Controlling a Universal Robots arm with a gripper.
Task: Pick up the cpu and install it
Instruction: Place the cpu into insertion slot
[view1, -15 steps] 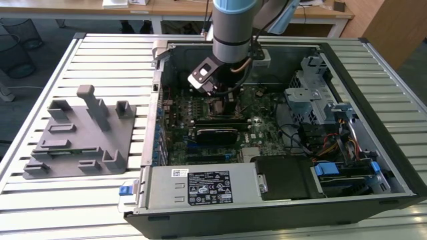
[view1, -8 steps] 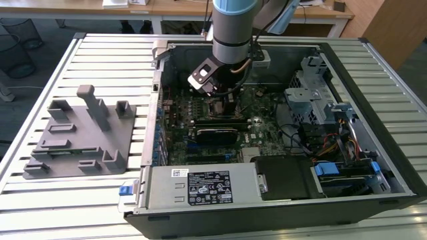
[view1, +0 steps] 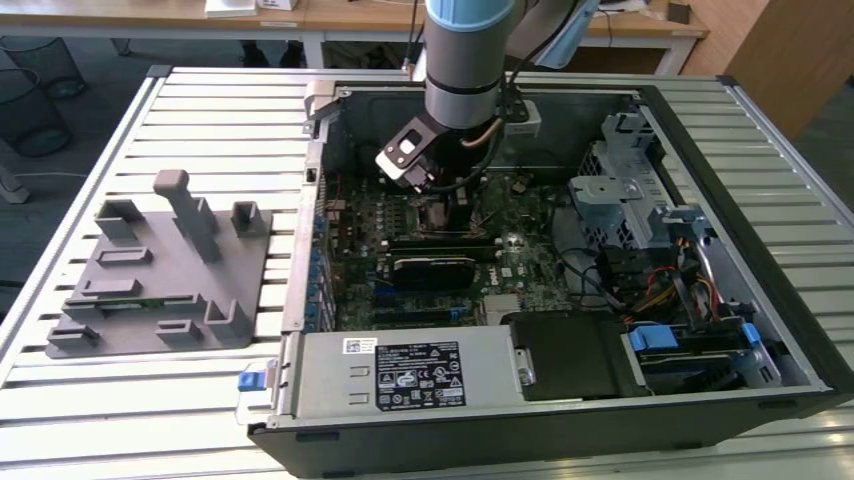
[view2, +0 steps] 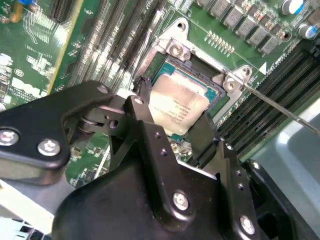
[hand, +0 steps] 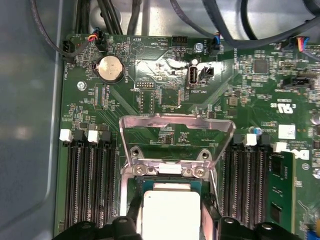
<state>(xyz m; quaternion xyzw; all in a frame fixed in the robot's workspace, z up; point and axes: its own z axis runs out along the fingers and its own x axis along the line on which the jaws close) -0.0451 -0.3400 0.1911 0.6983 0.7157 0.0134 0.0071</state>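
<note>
cpu (view2: 179, 102) is over the socket (view2: 200, 75), square to the frame. The load plate (hand: 175, 122) is flipped back and the lever (view2: 280, 107) is swung clear. Hard to say from either wrist view whether it's fully seated or just above the contacts, but it looks level.

Pincer (view2: 171, 111) is closed to chip width. Its fingers (view2: 142, 97) are pressed on two opposite edges of the cpu and grip nothing else. The tips sit just inside the socket walls.

Judgement on the step:
- Keep the chip flat with its notches lined up to the socket keys.
- Go straight down with zero side load and no pressing, because the contacts will bend.
- Release only once it lies flush on all four sides.
- Opening wide risks a fingertip catching the frame, so a small opening should do.

Around it is the board (hand: 100, 115), with memory slots either side of the socket. In the exterior view the arm reaches down into the case (view1: 774, 200) on the desk (view1: 200, 110). The grey tray (view1: 160, 290) is well apart on the exterior view's left.
</note>
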